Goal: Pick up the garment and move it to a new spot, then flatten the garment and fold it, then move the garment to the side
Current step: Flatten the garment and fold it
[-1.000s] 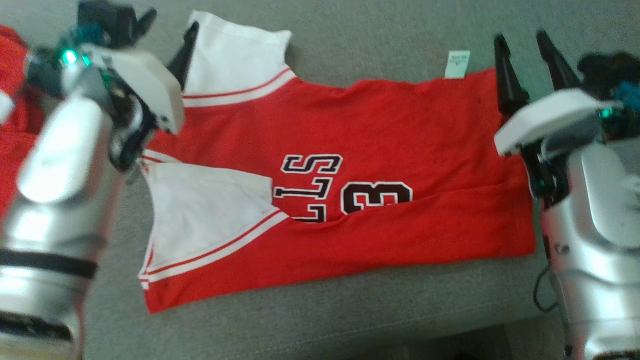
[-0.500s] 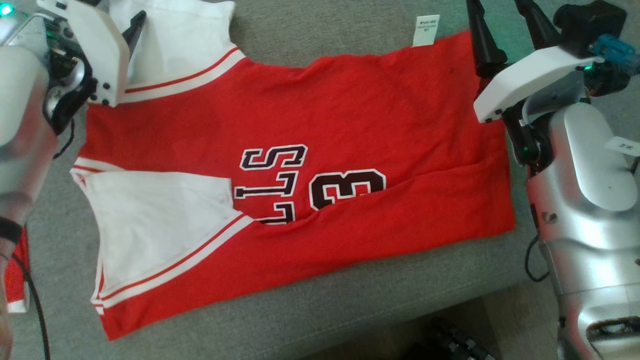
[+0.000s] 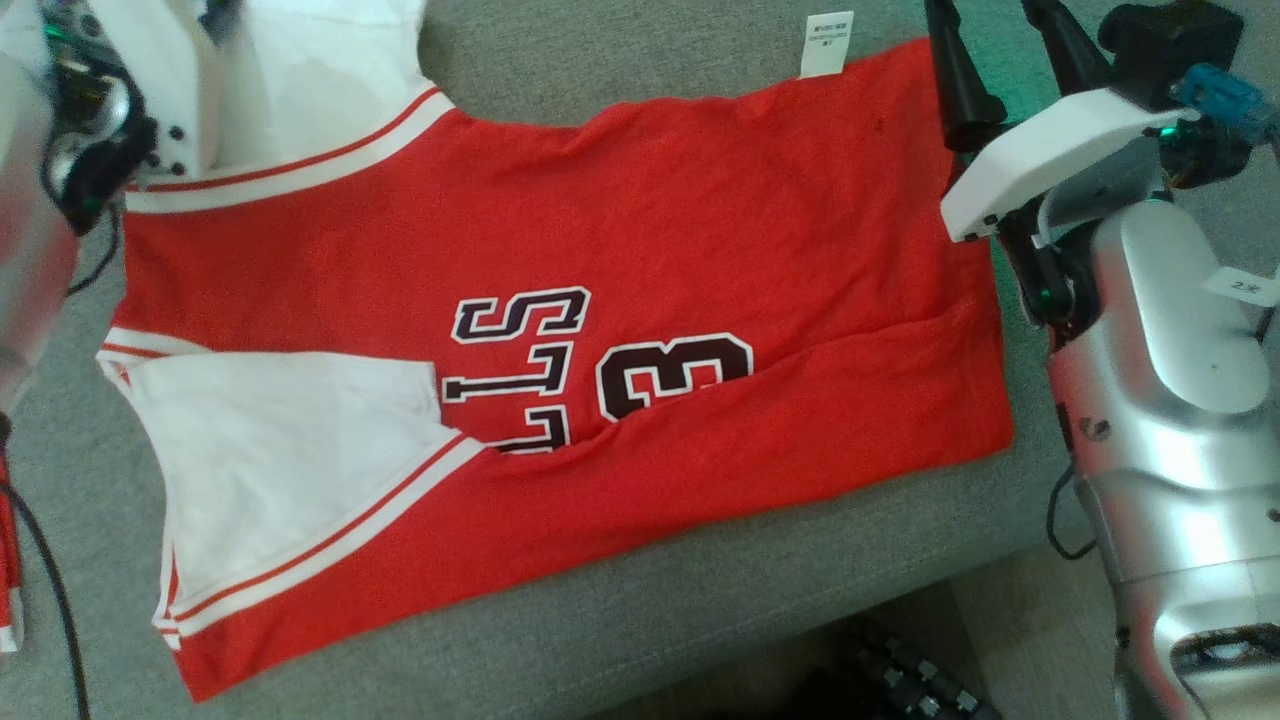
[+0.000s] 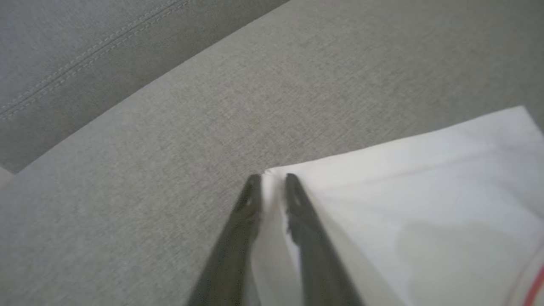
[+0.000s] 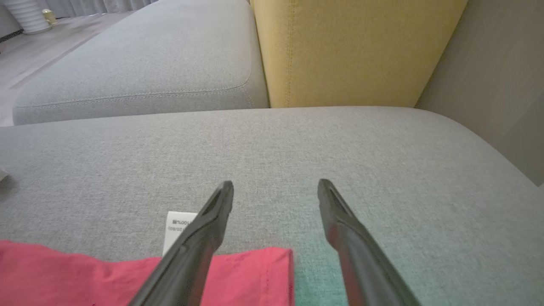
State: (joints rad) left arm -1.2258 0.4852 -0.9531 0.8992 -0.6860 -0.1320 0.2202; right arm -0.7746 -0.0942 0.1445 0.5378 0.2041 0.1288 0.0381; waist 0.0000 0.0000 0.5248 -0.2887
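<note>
Grey fabric sofa seat (image 3: pixel 640 620) carries everything. The right wrist view adds the room: a yellow back cushion (image 5: pixel 352 51), a second grey seat (image 5: pixel 140 63) far left, a strip of wood floor (image 5: pixel 42 38).

One garment (image 3: pixel 700 200), a red jersey with dark print, lies flat across the seat, near long edge folded over. Two white sleeves at the left end, one far (image 3: pixel 320 70), one near (image 3: pixel 290 450). One white label (image 3: pixel 826 45) sticks out of the far edge.

Left wrist view – left gripper (image 4: pixel 272 177) has its fingers still partly open, closing on the far sleeve's corner, white cloth between them.

Right wrist view – right gripper (image 5: pixel 275 183) has its fingers wide apart, gripping nothing, over the garment's far right corner. Whether they touch the cloth can't be told.

Scrap of another red cloth (image 3: pixel 8 560) at the left edge of the head view.
</note>
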